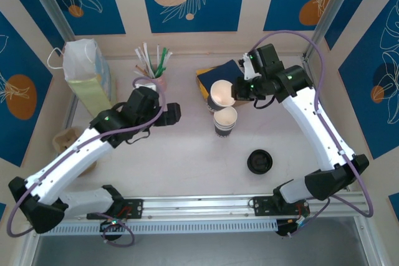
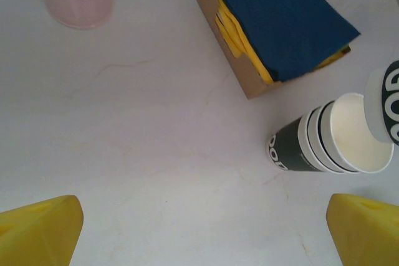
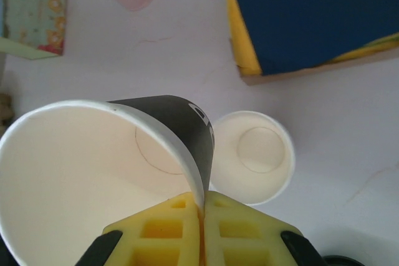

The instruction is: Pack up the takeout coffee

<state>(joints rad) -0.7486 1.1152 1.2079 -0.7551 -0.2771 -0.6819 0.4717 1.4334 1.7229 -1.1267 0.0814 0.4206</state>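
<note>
At the back of the table, the right gripper [image 3: 201, 205] is pressed together on the rim of a lidless, dark-banded paper cup [image 3: 93, 172]. The cup is held tilted in the air, close above a stack of nested cups [image 3: 252, 154] beside a box of blue napkins [image 3: 312, 17]. The left gripper [image 2: 202, 228] hangs spread wide over the bare table [image 2: 156, 154], holding nothing. The takeout coffee [image 1: 259, 161], seen from above as a round black lid, stands apart near the right arm's base.

Left tool [image 1: 174, 114] spread wide — right tool [image 3: 202, 216] pinched closed.
</note>
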